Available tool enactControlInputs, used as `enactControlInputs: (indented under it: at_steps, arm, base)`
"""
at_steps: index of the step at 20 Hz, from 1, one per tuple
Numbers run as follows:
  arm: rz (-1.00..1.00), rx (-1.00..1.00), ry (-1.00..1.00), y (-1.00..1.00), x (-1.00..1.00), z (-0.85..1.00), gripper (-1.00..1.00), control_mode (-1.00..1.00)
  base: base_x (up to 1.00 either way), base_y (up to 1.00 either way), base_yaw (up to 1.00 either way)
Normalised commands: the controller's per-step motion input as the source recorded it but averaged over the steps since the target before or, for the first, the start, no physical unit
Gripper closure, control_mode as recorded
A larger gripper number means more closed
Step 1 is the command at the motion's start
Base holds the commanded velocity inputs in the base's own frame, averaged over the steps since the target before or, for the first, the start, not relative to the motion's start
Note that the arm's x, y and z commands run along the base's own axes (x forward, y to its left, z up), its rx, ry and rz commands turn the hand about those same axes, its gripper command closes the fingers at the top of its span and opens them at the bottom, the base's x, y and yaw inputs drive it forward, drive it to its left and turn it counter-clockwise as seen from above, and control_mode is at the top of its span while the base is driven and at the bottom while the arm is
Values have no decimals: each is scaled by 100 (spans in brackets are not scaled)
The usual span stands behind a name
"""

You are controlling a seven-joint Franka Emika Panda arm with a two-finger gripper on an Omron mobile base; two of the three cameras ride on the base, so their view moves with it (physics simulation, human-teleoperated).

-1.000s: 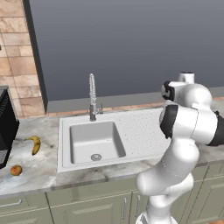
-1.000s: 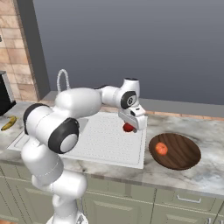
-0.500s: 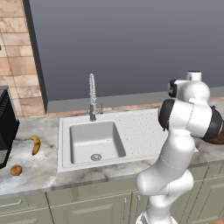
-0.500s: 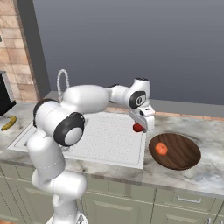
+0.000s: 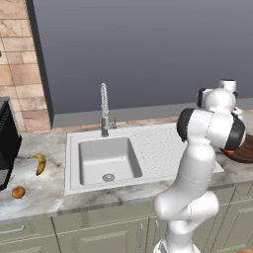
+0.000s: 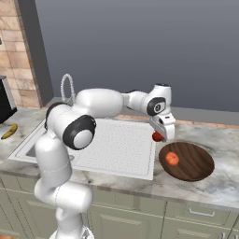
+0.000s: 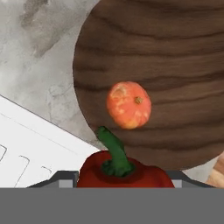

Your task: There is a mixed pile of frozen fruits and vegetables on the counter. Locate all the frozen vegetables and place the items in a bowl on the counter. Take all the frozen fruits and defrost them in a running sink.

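Currently end effector (image 6: pixel 159 136) is clamped on the red pepper (image 7: pixel 124 173), stem up. Bowl (image 6: pixel 198 162) lies just ahead and below, tomato (image 7: pixel 129 105) already inside; pepper hangs at the bowl's near rim.

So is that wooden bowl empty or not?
Not empty: one round orange-red tomato lies inside the bowl. The red pepper isn't in yet.

The gripper (image 6: pixel 161 135) holds a red pepper (image 6: pixel 158 137) just left of the bowl (image 6: pixel 193 164). A tomato (image 6: pixel 172 158) lies inside the bowl.
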Motion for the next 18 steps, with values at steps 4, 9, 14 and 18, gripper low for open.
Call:
enactControlInputs:
  at_steps: [4, 9, 14, 18]
  arm:
    - [-9, -1, 0, -39, 0, 0, 100, -100]
    - [-8, 0, 0, -32, 0, 0, 100, -100]
    - [-7, 0, 0, -24, 0, -1, 100, -100]
    - [-7, 0, 0, -22, 0, -5, 100, -100]
  base:
    - [0, 0, 0]
    - [0, 0, 0]
    - [0, 0, 0]
    - [0, 0, 0]
